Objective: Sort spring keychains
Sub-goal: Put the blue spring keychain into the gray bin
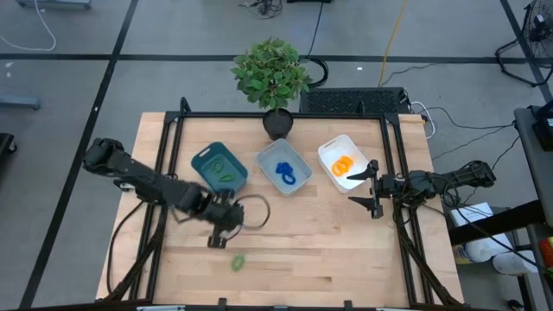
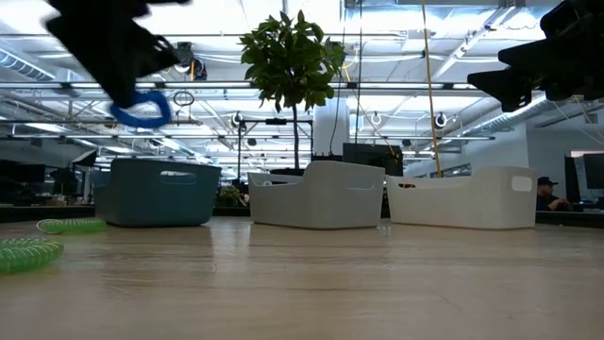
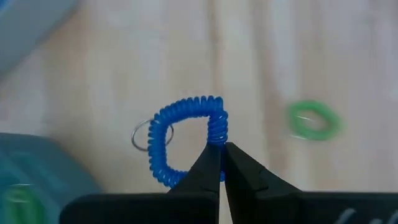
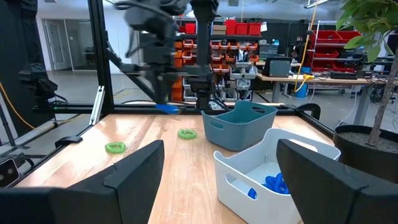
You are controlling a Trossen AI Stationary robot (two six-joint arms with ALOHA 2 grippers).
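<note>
My left gripper (image 3: 221, 158) is shut on a blue spring keychain (image 3: 183, 137), above the table in front of the teal bin (image 1: 219, 167); the low view shows the blue spring keychain (image 2: 142, 109) in the air. Two green keychains (image 4: 115, 147) (image 4: 186, 133) lie flat on the table; one green keychain (image 1: 238, 262) lies near the front edge. The teal bin holds green coils, the grey-blue bin (image 1: 283, 168) blue ones, the white bin (image 1: 343, 161) orange ones. My right gripper (image 1: 373, 192) hangs open beside the white bin, touching nothing. My left gripper pinches the blue keychain between its two fingertips on one side of the coiled loop (image 3: 216, 132), across from its metal ring (image 3: 142, 134). The fingers come from above, pointing down. The loop is lifted clear of the table and hangs at the fingertips.
A potted plant (image 1: 273, 78) stands at the table's far edge behind the bins. A black frame (image 1: 389, 147) runs along the table's sides. The three bins stand in a row across the far half; bare wood (image 1: 328, 250) lies in front of them.
</note>
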